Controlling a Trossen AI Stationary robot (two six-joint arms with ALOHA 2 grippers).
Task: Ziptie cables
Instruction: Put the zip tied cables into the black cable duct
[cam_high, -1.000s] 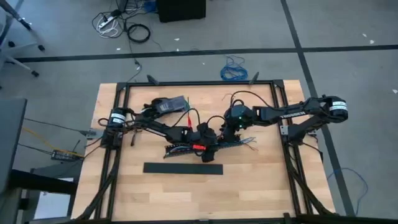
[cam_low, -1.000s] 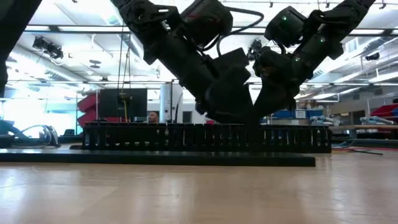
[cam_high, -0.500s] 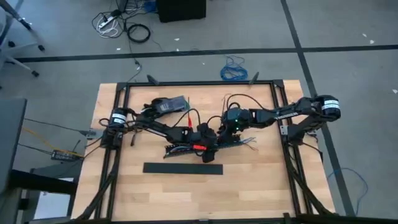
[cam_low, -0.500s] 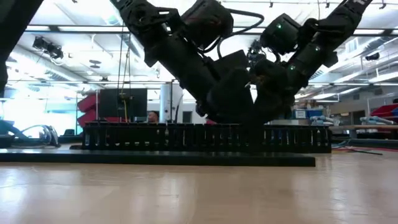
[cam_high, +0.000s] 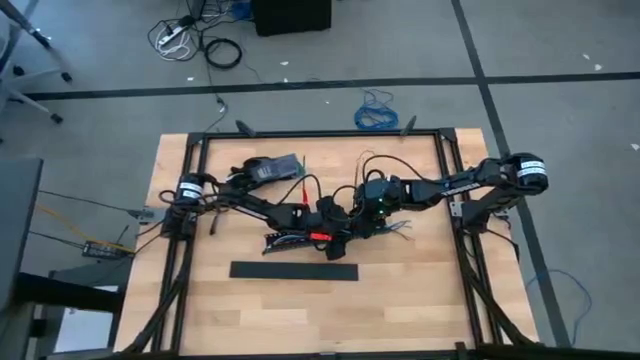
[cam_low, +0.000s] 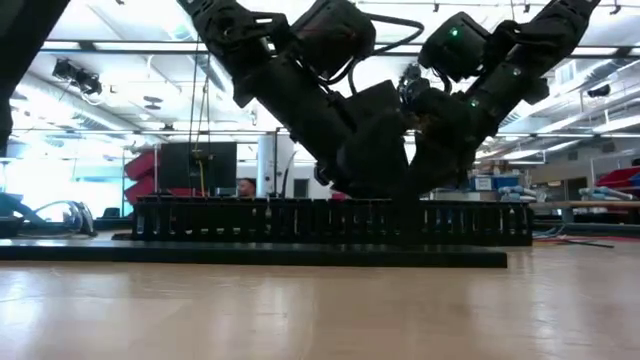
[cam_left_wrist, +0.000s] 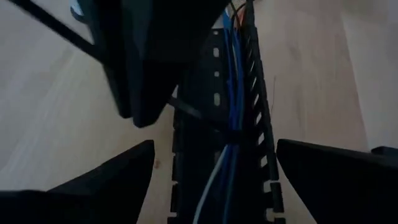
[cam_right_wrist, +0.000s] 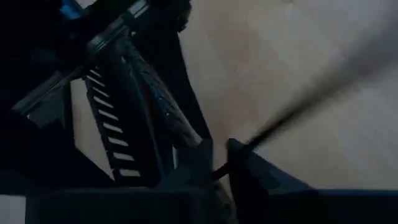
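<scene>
- Cables (cam_left_wrist: 233, 93): blue and white wires lie lengthwise inside the black slotted channel (cam_left_wrist: 264, 134) at the table (cam_high: 400, 300) centre, with a thin black ziptie (cam_left_wrist: 231, 135) looped across them.
- Left gripper (cam_left_wrist: 211, 180): fingers spread wide, straddling the channel.
- Right gripper (cam_right_wrist: 217, 163): fingers nearly closed, pinching a thin black ziptie tail (cam_right_wrist: 292, 111) beside the channel.
- A separate black strip (cam_high: 294, 271) lies nearer the table front.

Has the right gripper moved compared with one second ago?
Yes. In the high view the right gripper has shifted leftward toward the left gripper, away from the table frame's right rail.
</scene>
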